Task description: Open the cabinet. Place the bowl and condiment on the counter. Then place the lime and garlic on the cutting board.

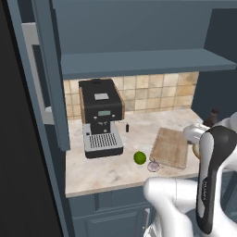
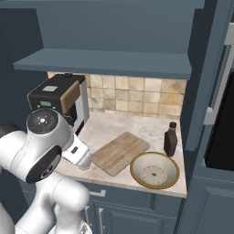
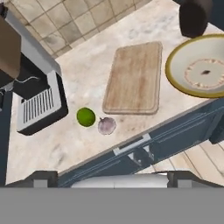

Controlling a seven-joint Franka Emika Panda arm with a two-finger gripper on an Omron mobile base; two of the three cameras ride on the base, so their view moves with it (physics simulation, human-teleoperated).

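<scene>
The cabinet's doors stand open around its blue shelf (image 1: 139, 62). On the counter (image 1: 106, 171) the cutting board (image 3: 134, 78) lies bare. Just off its near left corner sit the lime (image 3: 85, 117) and the garlic (image 3: 106, 125), side by side on the stone. The bowl (image 2: 154, 170) rests at the counter's front, right of the board, and the condiment (image 2: 170, 139) stands upright behind it. My gripper (image 3: 113, 179) hangs open above the counter's front edge, looking down, well apart from lime and garlic, with nothing between its fingers.
A black and silver coffee machine (image 1: 99, 115) stands at the left against the tan tiles. The open cabinet doors (image 2: 208, 59) jut out on both sides. Lower cabinet fronts (image 3: 144, 148) run under the counter edge.
</scene>
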